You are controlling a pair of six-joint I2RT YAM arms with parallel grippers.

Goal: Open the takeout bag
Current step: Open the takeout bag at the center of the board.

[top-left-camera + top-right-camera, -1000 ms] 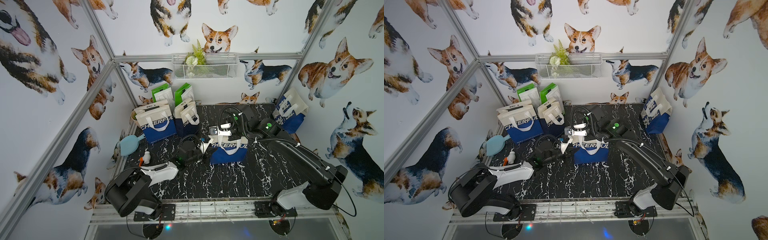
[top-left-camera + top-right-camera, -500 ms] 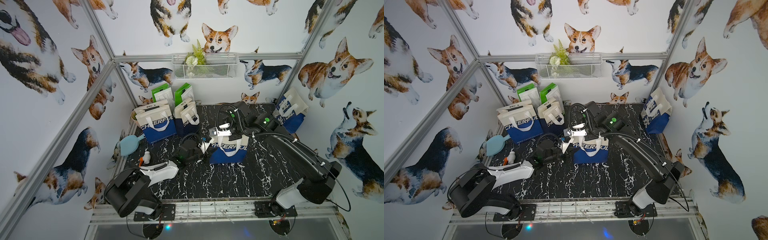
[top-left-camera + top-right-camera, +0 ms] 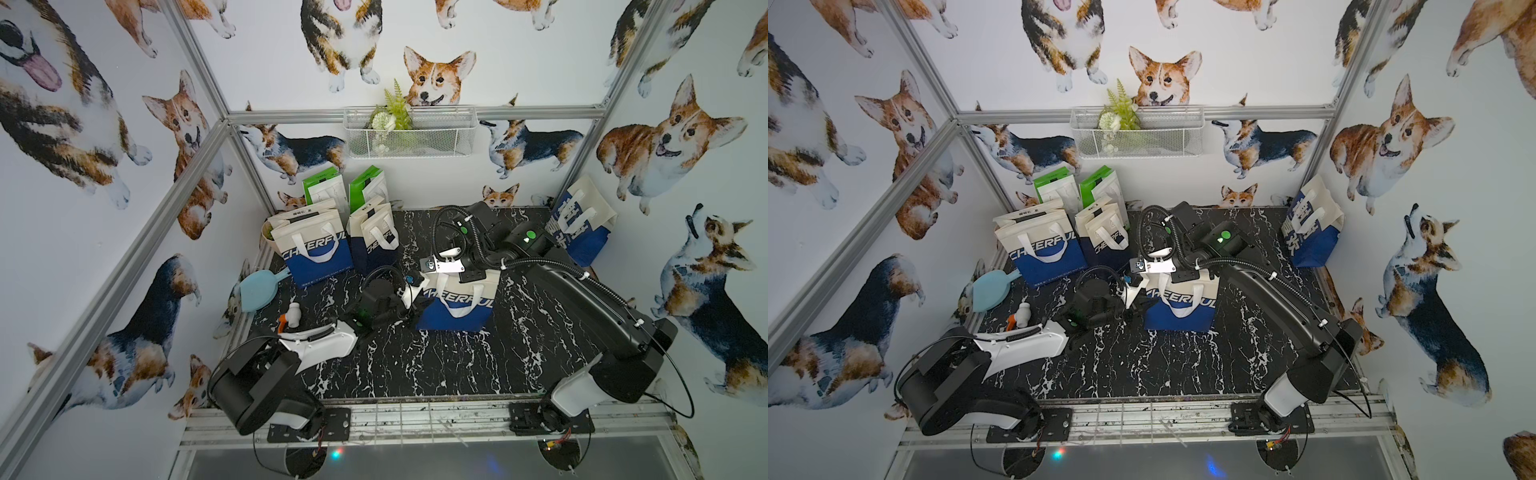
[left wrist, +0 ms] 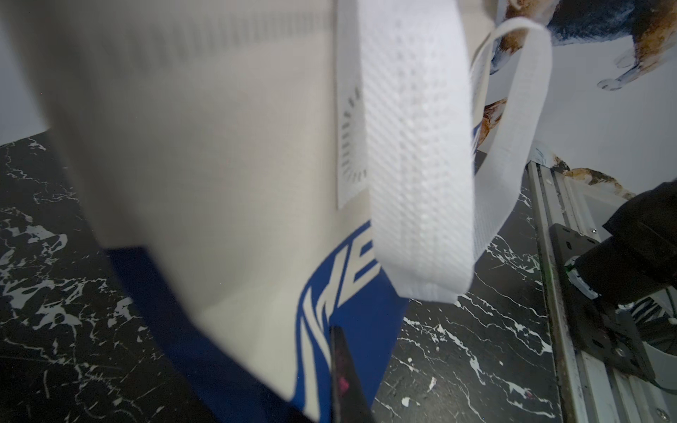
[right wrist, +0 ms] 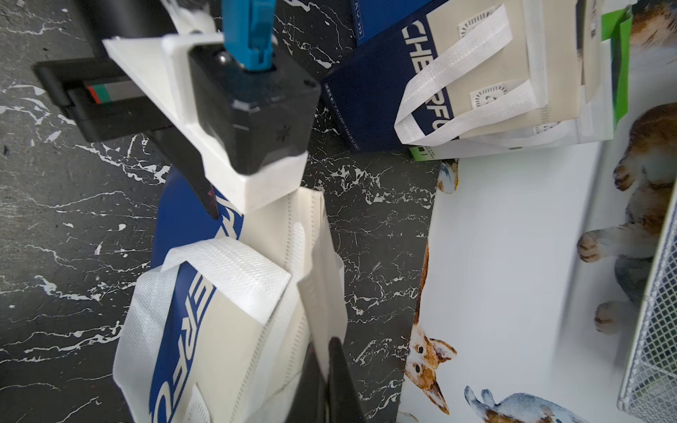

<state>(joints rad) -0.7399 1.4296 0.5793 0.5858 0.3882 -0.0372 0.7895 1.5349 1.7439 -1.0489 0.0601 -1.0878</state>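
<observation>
The takeout bag (image 3: 457, 301) (image 3: 1181, 305), cream over blue with white handles, stands upright mid-table. My left gripper (image 3: 417, 311) (image 3: 1139, 308) reaches in low from the left and is shut on the bag's front wall at its left edge. In the left wrist view one dark finger (image 4: 344, 373) lies on the blue print and the other is hidden behind the panel. My right gripper (image 3: 468, 276) (image 3: 1183, 276) hangs over the bag's top. In the right wrist view it (image 5: 322, 353) is shut on the cream rear wall (image 5: 322, 278) at the rim. The mouth looks narrow.
More Cheerful bags (image 3: 316, 249) (image 3: 374, 237) and green bags (image 3: 324, 191) crowd the back left. Another bag (image 3: 582, 228) leans in the back right corner. A blue scoop (image 3: 257, 289) and a small white bottle (image 3: 293, 316) lie at the left edge. A wire basket (image 3: 409, 133) hangs on the back wall.
The right arm's wrist has shifted slightly left and back over the bag's top, still gripping. The left arm has stayed put, and the bag's base has shifted slightly, its right end toward the front and left.
</observation>
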